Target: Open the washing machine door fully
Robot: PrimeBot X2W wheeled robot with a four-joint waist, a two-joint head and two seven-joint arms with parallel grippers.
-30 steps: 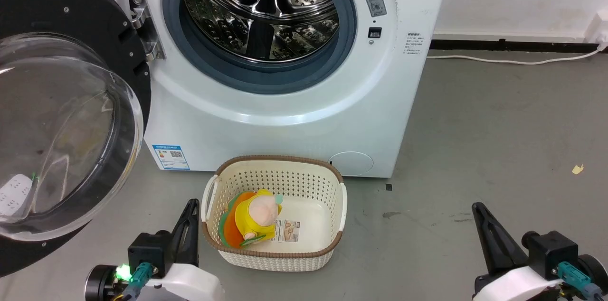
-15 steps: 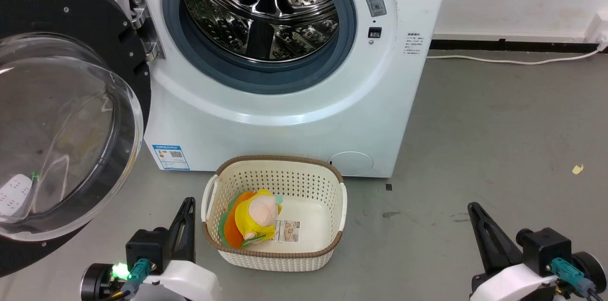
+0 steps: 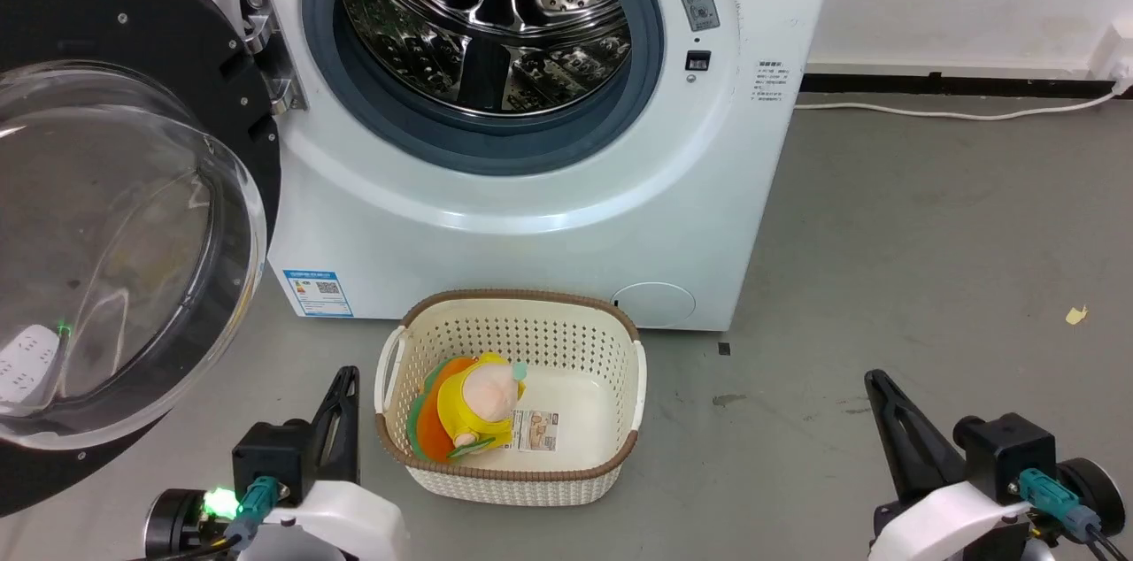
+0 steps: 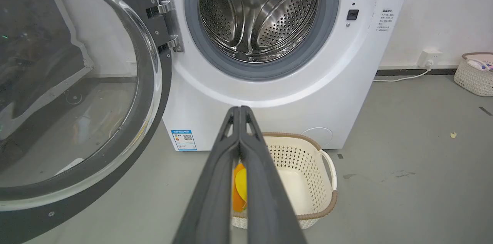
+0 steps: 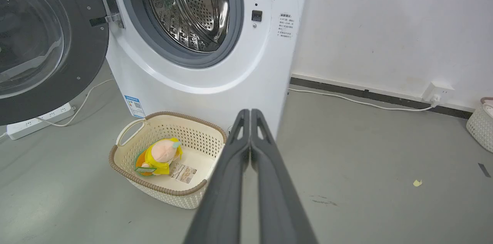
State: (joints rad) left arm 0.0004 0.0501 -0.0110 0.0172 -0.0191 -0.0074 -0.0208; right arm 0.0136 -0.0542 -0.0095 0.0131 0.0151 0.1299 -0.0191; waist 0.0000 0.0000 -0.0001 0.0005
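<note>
Two grippers rest pinched together, empty; the left gripper (image 3: 345, 380), lifting carelessly, could knock the wide-swung washing machine door (image 3: 115, 216) or basket (image 3: 513, 294), the right gripper (image 3: 876, 382) less so.

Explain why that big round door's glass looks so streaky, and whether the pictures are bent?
Head view: room light glares in pale streaks across the washing machine door. Left wrist view: the wide-angle lens makes the left gripper loom oversized, and the drum glints. Right wrist view: even light, hardly any shadow by the basket.
</note>
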